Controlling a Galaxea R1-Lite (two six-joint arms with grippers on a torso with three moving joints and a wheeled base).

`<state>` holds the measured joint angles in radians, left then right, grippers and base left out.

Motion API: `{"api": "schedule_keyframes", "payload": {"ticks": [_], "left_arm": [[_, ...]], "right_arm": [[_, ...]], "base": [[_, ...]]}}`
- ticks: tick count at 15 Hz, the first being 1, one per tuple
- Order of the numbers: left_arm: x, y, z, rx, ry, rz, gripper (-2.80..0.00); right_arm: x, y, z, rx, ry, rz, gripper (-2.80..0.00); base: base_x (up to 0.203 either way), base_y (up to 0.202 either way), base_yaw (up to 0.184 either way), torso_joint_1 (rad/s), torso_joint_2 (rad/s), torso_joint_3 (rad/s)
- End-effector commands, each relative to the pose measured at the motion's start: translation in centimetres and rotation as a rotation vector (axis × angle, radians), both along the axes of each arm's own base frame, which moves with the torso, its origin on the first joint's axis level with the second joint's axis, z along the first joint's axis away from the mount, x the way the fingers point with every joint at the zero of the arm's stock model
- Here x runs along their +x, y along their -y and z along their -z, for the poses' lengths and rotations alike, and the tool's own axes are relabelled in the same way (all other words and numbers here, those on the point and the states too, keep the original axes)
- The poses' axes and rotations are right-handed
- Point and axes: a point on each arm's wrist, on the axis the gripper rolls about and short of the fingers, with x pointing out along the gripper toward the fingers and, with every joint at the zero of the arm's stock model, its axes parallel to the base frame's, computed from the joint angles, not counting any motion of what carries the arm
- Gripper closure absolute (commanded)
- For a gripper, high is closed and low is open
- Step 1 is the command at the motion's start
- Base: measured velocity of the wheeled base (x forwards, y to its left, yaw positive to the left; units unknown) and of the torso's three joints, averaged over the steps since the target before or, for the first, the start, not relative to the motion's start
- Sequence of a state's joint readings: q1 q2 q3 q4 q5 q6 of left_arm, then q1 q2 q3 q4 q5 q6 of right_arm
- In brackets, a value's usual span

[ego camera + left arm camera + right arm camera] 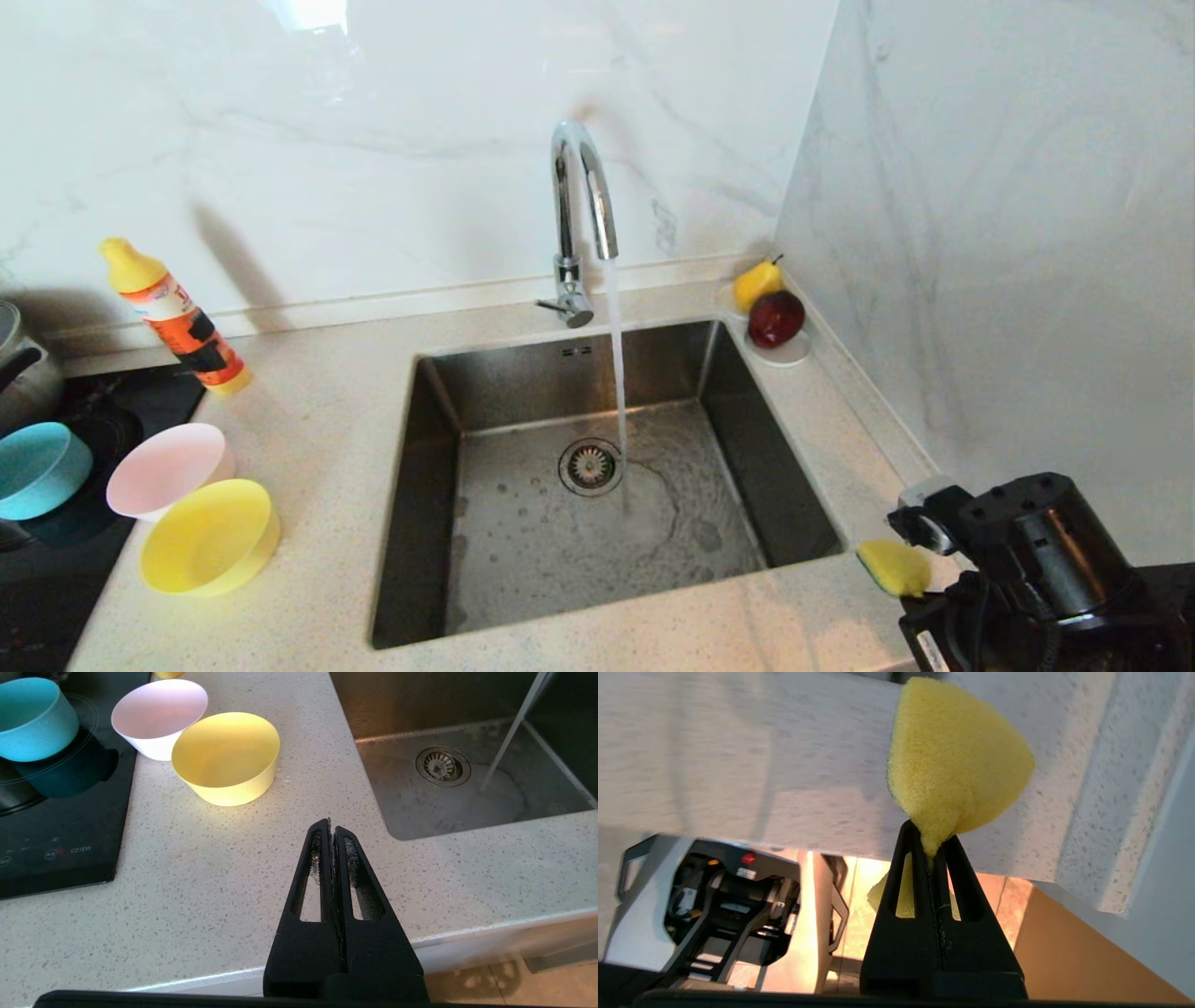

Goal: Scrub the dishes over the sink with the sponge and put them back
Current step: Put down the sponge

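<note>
While the right gripper (931, 851) clamps the sponge (957, 760) at lower right for scrubbing, the left gripper (332, 833) waits pressed together, empty.

sink (523, 560): centre, tap (581, 219) running | bowls: pink (168, 469), yellow (209, 537), blue (39, 469), lower left | right gripper (920, 551): lower right, pinching sponge (894, 567)
</note>
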<state>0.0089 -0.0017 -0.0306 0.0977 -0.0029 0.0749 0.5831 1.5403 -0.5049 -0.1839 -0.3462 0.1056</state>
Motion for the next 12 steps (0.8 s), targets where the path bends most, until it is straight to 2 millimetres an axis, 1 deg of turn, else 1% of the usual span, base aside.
{"api": "schedule_keyframes", "payload": {"ticks": [1,3,6,10,12], "left_arm": [[0.0,0.0,0.0,0.000,-0.004,0.000,0.00],[0.0,0.0,0.0,0.000,-0.004,0.000,0.00],[0.0,0.0,0.0,0.000,-0.004,0.000,0.00],[0.0,0.0,0.0,0.000,-0.002,0.001,0.00],[0.0,0.0,0.0,0.000,-0.004,0.000,0.00]], "right_arm": [[0.5,0.3,1.1,-0.026,-0.034,0.025,0.00],[1.3,0.7,1.7,-0.029,-0.040,0.059,0.00],[2.1,0.5,2.3,-0.034,-0.031,0.056,0.00],[3.2,0.6,4.0,-0.036,-0.015,0.073,0.00],[4.3,0.9,4.5,-0.033,0.000,0.099,0.00]], "base": [[0.000,0.000,0.000,0.000,0.00,0.000],[0.000,0.000,0.000,0.000,0.00,0.000],[0.000,0.000,0.000,0.000,0.00,0.000],[0.000,0.000,0.000,0.000,0.00,0.000],[0.000,0.000,0.000,0.000,0.00,0.000]]}}
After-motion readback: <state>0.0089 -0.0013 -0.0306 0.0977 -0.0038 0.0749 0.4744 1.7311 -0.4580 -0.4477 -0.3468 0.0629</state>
